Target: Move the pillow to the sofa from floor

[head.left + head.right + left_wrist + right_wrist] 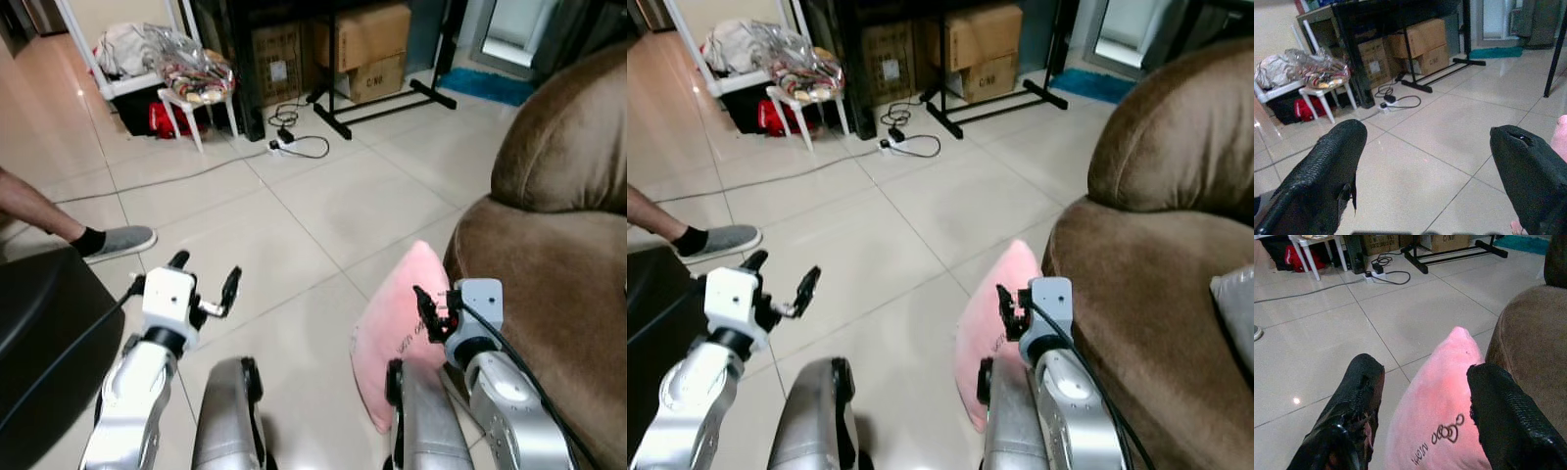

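bare tile floor point(323, 206) ahead, sofa point(558, 255) flanking pillow point(397, 328)

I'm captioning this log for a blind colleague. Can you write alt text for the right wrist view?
The right hand, its two black fingers spread open, reaches toward a pink pillow with dark lettering that stands on the tiled floor against a brown sofa. Farther back lie a power strip with a black cable and a black stand.

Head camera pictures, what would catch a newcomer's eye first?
The pink pillow stands on the tiled floor, leaning against the brown sofa on the right. The right claw hangs open just over it. The left claw is open too, above bare tile.
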Controlling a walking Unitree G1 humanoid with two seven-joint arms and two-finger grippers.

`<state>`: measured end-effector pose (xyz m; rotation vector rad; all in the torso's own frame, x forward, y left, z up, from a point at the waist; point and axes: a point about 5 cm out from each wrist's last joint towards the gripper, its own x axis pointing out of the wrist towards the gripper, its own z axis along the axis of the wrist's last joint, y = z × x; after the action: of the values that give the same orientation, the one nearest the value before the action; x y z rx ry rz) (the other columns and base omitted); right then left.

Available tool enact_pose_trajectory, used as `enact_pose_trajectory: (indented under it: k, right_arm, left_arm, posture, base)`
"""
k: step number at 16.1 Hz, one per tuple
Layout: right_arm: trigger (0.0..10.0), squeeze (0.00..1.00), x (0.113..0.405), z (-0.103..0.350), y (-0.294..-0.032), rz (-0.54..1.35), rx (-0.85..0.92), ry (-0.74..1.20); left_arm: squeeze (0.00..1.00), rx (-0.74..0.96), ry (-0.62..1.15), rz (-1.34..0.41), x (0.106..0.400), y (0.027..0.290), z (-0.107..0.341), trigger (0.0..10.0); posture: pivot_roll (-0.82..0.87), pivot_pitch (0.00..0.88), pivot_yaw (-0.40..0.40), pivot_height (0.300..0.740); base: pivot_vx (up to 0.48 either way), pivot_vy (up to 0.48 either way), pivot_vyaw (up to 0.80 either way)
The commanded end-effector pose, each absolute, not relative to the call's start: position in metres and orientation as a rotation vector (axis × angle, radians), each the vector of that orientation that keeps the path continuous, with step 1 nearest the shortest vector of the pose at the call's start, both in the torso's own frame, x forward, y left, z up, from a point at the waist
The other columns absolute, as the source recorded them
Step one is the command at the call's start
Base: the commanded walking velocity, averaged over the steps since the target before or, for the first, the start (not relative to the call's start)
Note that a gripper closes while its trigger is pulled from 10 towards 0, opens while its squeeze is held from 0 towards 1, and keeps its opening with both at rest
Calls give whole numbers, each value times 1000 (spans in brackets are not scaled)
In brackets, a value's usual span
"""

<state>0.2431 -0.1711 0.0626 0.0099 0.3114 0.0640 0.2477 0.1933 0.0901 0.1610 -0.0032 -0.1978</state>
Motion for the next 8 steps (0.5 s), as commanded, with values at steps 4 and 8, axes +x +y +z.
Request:
enact_pose_trajectory:
  k: [4, 8]
  right_arm:
    - [10000, 0, 245, 62, -170, 73, 29, 312]
    - [10000, 0, 248, 61, -164, 106, 25, 309]
  left_arm:
    - [0, 178, 5, -221, 249, 193, 90, 10000]
    - [0, 172, 4, -238, 248, 191, 90, 10000]
  posture:
    - [-69, 0, 86, 413]
    - [-70, 0, 86, 384]
  base:
    - [0, 0, 0]
    - [0, 0, 0]
